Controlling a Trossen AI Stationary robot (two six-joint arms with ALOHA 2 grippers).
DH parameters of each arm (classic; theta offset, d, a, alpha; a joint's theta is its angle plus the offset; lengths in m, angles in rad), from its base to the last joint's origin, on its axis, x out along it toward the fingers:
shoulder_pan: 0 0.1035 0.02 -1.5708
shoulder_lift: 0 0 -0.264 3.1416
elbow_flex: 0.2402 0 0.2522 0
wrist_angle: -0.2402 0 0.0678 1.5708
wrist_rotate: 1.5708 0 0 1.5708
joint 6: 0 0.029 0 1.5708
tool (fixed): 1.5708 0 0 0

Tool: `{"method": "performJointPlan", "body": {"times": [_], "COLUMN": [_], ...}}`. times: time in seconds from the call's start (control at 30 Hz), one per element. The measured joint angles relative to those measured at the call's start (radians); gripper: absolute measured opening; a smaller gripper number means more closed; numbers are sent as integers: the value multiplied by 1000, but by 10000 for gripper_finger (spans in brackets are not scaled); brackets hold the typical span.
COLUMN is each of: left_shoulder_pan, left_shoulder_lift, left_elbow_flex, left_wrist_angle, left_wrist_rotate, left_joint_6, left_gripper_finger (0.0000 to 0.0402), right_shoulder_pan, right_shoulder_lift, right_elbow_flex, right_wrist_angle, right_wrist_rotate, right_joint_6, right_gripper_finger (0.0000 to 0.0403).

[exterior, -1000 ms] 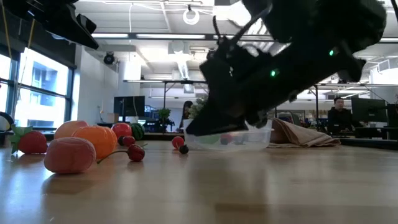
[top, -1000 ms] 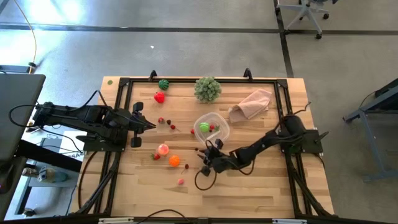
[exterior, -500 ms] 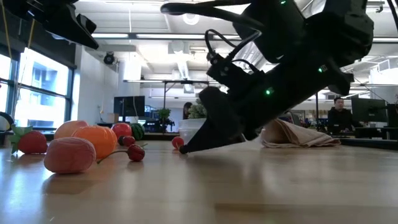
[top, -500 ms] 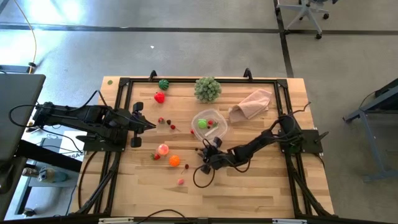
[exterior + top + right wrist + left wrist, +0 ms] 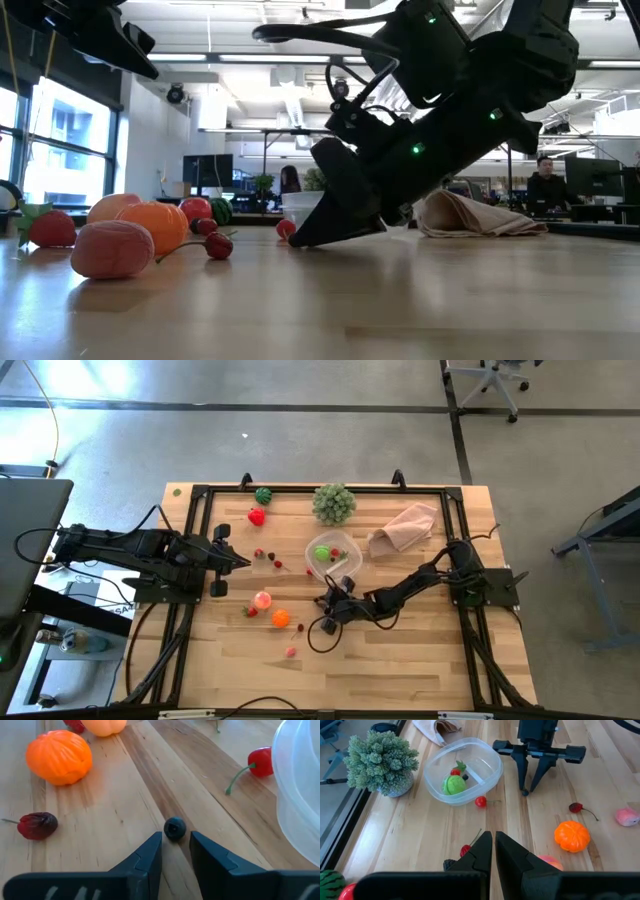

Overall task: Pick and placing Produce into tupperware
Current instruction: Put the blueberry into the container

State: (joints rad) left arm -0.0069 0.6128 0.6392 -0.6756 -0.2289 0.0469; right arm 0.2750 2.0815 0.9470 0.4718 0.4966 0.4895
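While three produce pieces sit in the tupperware (image 5: 465, 770), right gripper (image 5: 175, 851) fingers flank one blueberry (image 5: 175, 827), apart.

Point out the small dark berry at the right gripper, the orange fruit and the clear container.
dark berry (image 5: 175, 828), right wrist view, middle of the berry.
orange fruit (image 5: 59, 756), right wrist view, middle of its ribbed top.
clear container (image 5: 490, 762), left wrist view, its rim.

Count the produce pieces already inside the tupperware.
3, as far as can be seen, all close together on one side of the tupperware: a bright green ball, a small red piece and a tiny dark piece. The ball may hide others.
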Motion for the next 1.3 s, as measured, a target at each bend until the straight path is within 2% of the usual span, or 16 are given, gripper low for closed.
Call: {"method": "performJointPlan", "body": {"times": [0.3, 0.9, 1.0, 1.3], "left_shoulder_pan": [0, 0, 0, 0], "left_shoulder_lift": [0, 0, 0, 0], "left_elbow_flex": [0, 0, 0, 0], "left_wrist_angle": [0, 0, 0, 0], "left_wrist_rotate": [0, 0, 0, 0], "left_joint_6": [0, 0, 0, 0], "left_gripper_finger": [14, 14, 14, 14], "right_shoulder_pan": [-3, -34, -34, -34], "right_shoulder_lift": [0, 1, 1, 1], "right_elbow_flex": [0, 0, 0, 0], "right_wrist_angle": [7, 6, 5, 4], "right_wrist_rotate": [7, -4, -4, -14], "right_joint_6": [-19, -46, -50, -65], "right_gripper_finger": [136, 138, 130, 73]}}
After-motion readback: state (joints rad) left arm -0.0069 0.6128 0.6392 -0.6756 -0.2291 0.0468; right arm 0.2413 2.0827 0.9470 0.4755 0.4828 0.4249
